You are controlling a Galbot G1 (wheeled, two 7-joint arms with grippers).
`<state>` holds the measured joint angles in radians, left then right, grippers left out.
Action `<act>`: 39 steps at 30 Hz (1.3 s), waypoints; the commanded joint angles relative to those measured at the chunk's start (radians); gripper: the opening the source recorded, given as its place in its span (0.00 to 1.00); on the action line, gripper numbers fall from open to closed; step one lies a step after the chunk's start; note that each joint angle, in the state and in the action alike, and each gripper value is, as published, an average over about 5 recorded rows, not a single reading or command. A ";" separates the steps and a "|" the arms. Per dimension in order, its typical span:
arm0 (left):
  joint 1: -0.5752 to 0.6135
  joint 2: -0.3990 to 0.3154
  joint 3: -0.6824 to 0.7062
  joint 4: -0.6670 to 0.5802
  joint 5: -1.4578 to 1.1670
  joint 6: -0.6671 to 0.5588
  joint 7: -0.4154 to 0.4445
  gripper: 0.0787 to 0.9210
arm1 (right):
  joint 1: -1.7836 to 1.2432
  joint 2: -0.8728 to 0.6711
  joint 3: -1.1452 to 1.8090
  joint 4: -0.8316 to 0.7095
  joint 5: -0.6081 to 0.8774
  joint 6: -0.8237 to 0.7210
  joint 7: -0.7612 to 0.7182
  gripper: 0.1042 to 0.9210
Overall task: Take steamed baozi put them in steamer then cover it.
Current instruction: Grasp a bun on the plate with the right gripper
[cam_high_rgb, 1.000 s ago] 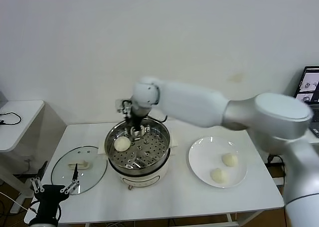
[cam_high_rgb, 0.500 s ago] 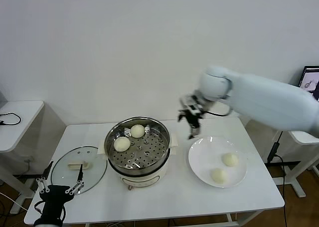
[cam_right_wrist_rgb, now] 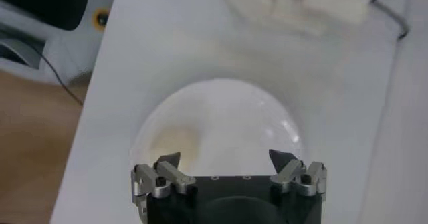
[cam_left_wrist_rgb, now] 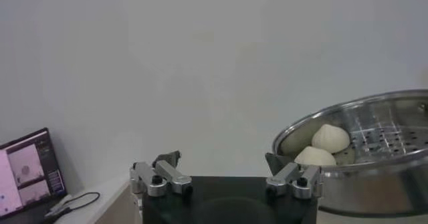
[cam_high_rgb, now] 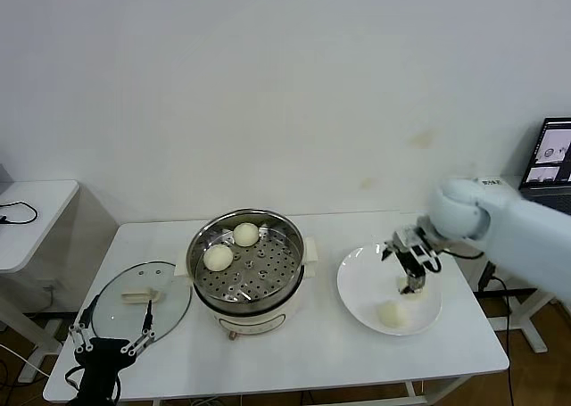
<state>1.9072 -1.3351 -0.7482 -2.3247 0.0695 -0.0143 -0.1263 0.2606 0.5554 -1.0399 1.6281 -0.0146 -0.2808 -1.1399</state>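
1. The right gripper [cam_high_rgb: 412,265], jaws spread and empty, hangs over the white plate [cam_high_rgb: 361,294] near the table's right edge, directly above one baozi [cam_high_rgb: 417,287]; another baozi [cam_high_rgb: 390,313] lies beside it.
2. Two buns [cam_high_rgb: 232,245] sit in the steamer [cam_high_rgb: 247,268] mid-table.
3. The cover [cam_high_rgb: 141,300] lies near the left edge, and the left gripper [cam_high_rgb: 111,343] waits open at the front-left corner.
4. White table [cam_high_rgb: 312,352], plain white wall [cam_high_rgb: 285,85].

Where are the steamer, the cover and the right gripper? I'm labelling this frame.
steamer [cam_high_rgb: 268,310]: head view, white base front.
cover [cam_high_rgb: 169,297]: head view, glass beside handle.
right gripper [cam_high_rgb: 413,288]: head view, between fingertips above the plate.
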 commanded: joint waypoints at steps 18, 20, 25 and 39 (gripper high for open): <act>-0.019 0.001 -0.002 0.022 0.002 0.003 0.002 0.88 | -0.376 0.079 0.203 -0.161 -0.155 0.017 0.038 0.88; -0.022 0.002 -0.002 0.023 0.002 0.004 0.002 0.88 | -0.378 0.086 0.205 -0.165 -0.153 0.015 0.043 0.88; -0.024 0.001 -0.002 0.022 0.001 0.005 0.003 0.88 | -0.382 0.096 0.208 -0.176 -0.151 0.009 0.048 0.87; -0.031 0.000 -0.001 0.024 0.001 0.007 0.001 0.88 | -0.346 0.107 0.208 -0.213 -0.143 0.014 0.015 0.66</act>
<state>1.8769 -1.3353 -0.7506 -2.2998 0.0706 -0.0077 -0.1249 -0.0949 0.6518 -0.8367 1.4401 -0.1563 -0.2703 -1.1122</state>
